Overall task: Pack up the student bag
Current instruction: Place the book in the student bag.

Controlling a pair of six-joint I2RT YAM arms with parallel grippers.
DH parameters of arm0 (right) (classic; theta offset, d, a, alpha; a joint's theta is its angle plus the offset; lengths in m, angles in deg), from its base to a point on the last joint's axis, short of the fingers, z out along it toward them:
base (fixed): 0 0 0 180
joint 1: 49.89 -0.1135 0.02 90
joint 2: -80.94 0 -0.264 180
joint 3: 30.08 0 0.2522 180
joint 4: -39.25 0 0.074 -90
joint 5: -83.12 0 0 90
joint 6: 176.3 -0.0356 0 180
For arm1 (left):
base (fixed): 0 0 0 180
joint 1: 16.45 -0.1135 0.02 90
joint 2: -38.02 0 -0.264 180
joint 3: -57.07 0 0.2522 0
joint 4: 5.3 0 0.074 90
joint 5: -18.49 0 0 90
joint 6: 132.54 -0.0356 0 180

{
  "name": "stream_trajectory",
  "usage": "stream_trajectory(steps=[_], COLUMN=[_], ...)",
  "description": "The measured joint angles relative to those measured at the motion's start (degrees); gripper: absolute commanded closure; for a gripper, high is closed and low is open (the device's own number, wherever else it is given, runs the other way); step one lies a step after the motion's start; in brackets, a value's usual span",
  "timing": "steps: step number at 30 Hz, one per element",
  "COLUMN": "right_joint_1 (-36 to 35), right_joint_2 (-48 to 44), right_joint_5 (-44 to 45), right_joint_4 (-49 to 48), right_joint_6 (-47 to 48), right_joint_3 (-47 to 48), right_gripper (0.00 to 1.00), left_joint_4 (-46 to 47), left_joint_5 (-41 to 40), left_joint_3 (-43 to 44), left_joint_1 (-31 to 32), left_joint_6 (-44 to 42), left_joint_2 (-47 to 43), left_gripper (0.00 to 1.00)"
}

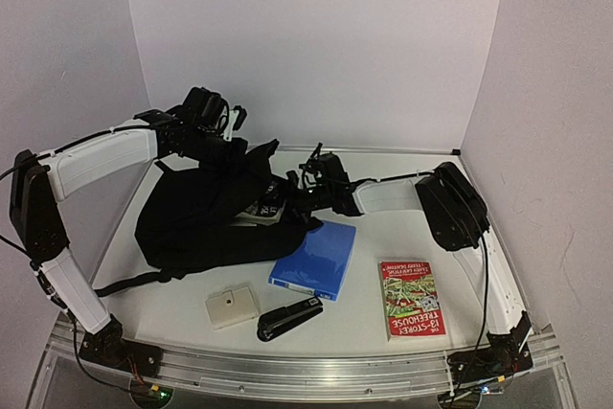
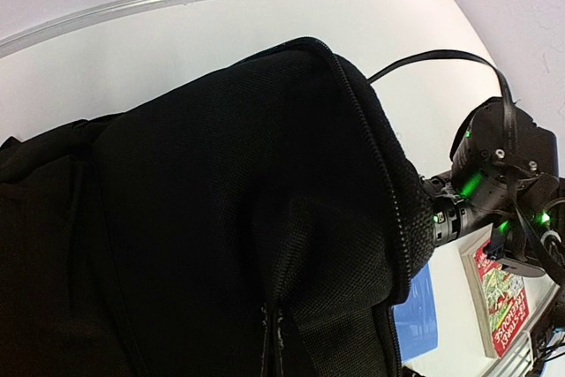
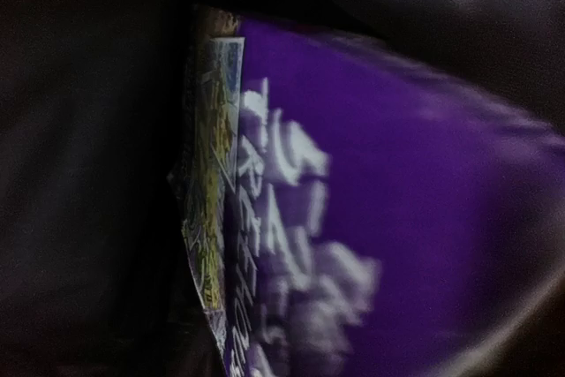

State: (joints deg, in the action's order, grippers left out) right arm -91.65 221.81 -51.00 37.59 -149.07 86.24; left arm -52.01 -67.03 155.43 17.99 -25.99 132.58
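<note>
The student bag [image 1: 192,222] is a big black backpack lying at the table's left middle, its mouth facing right. My left gripper [image 1: 233,147] is shut on the bag's top flap and holds it lifted; in the left wrist view black mesh fabric [image 2: 221,218] covers the jaws. My right gripper [image 1: 292,200] reaches into the bag's mouth. A purple book [image 3: 397,174] with white lettering fills the right wrist view, dark bag lining around it. Its edge shows at the opening [image 1: 263,210]. The right fingers are hidden.
A blue folder [image 1: 314,259] lies just right of the bag's mouth. A red book [image 1: 410,296] lies at the front right. A black stapler [image 1: 289,319] and a small beige box [image 1: 232,306] sit near the front edge. A bag strap [image 1: 124,284] trails front left.
</note>
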Motion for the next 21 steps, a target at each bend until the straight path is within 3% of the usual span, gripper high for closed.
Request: stream_trajectory(steps=[9,17,21], right_joint_1=[1.3,3.2,3.0], right_joint_2=[-5.8,-11.1,-11.1], right_joint_5=[3.7,8.7,9.0], right_joint_4=[14.3,21.2,23.3], right_joint_6=[10.7,17.0,17.8], right_joint_3=[-0.1,-0.6,-0.5], right_gripper=[0.14,0.38,0.38], left_joint_4=[0.1,0.1,0.1], left_joint_5=[0.6,1.0,1.1], left_joint_3=[0.0,0.0,0.0], left_joint_1=[0.0,0.0,0.0], left_joint_6=[0.0,0.0,0.0], left_joint_2=[0.0,0.0,0.0], left_gripper=[1.00,1.00,1.00])
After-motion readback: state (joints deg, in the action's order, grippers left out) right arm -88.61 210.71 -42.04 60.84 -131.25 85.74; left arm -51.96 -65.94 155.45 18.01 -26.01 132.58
